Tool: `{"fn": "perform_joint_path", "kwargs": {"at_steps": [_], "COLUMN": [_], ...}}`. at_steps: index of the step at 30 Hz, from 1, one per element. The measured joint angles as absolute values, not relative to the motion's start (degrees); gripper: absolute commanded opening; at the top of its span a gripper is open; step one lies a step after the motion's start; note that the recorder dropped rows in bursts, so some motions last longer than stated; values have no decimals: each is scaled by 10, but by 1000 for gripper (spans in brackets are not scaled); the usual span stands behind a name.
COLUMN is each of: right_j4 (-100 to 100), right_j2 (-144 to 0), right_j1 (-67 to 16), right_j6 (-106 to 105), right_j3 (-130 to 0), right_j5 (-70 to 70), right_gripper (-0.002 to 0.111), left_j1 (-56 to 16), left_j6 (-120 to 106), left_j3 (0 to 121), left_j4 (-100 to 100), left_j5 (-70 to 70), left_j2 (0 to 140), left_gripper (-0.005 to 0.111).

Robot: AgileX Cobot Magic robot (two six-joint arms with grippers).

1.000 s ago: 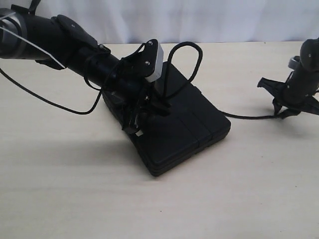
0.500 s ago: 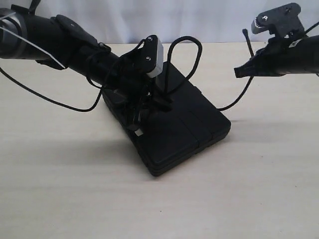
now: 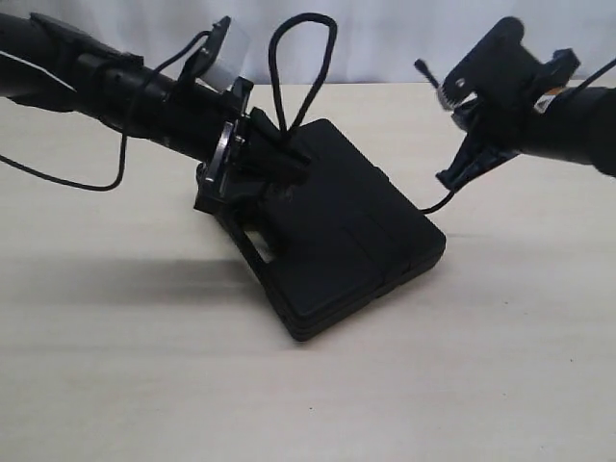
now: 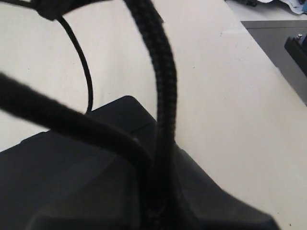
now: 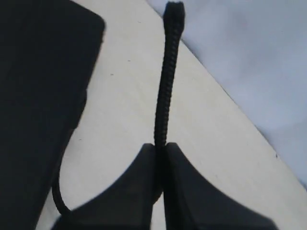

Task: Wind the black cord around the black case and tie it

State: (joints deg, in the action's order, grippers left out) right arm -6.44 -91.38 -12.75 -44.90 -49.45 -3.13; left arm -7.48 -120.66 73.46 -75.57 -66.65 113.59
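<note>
The black cord (image 5: 165,86) looks light and springy. The right gripper (image 5: 160,148) pinches it near its tip, and the left gripper (image 3: 281,159) seemingly clamps the loop's base.

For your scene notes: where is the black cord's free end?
Exterior view, right side: pinched in the right gripper above the table, right of the black case.

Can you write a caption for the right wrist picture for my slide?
The right gripper pinches the black cord, its end sticking out, near the black case.
</note>
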Motion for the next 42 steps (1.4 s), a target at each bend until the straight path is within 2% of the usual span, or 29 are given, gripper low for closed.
{"fn": "perform_joint_path", "kwargs": {"at_steps": [7, 14, 18, 23, 27, 32, 42], "right_j4": [18, 46, 192, 434, 491, 508, 505], "right_j2": [-914, -938, -967, -1003, -1019, -1019, -1019], "right_j1": [-189, -198, -198, -179, -145, -145, -150], "right_j6": [-466, -432, -285, -94, -34, -36, -24], "right_j3": [-481, -481, -481, -481, -481, -481, -481], "right_j5": [-75, -127, -213, -385, -472, -554, -498], "right_gripper": [4, 4, 4, 4, 4, 4, 4], "left_j1": [-62, -62, -60, -59, -47, -47, -74], "left_j6": [-1210, -1210, -1210, -1210, -1210, -1210, -1210], "left_j3": [735, 735, 735, 736, 737, 737, 737], "left_j4": [-779, -780, -766, -761, -765, -768, -784], "left_j5": [-691, -691, -691, -691, -692, -693, -694], "left_j2": [1175, 1185, 1185, 1185, 1191, 1206, 1206], "left_gripper": [0, 0, 0, 0, 0, 0, 0]}}
